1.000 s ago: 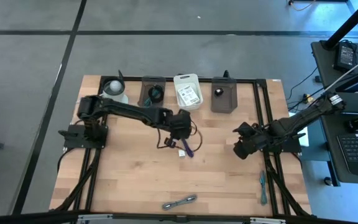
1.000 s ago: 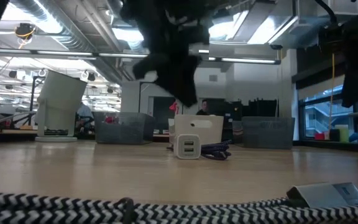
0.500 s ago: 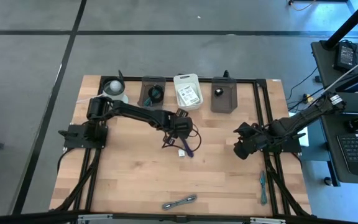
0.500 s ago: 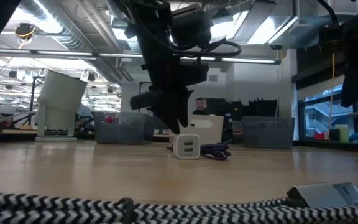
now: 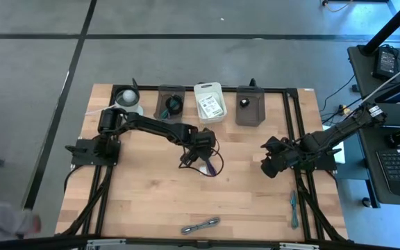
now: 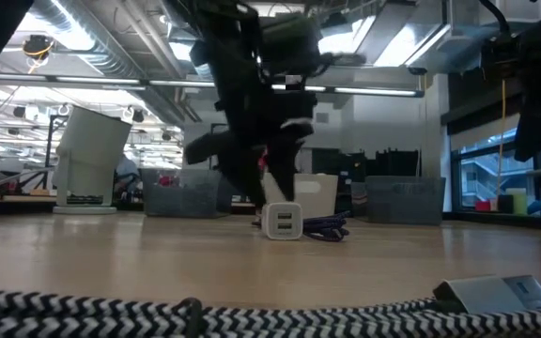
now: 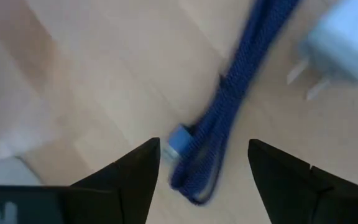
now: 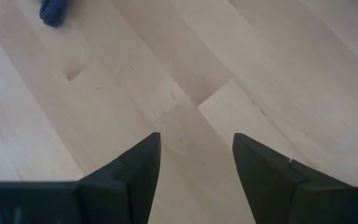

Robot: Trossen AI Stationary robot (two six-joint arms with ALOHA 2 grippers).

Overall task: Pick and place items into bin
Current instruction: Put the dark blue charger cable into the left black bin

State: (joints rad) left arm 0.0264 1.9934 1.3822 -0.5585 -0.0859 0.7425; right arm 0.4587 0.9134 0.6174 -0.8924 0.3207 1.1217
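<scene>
Poised, fingers spread wide, left gripper [image 7: 204, 165] straddling purple cable [image 7: 229, 112] beside white charger [image 6: 282, 222], apparently for pickup.

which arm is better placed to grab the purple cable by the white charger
Left. The left gripper hangs directly over the braided purple-blue cable beside the white charger block, jaws open astride it. The right gripper waits well off to the side.
</scene>
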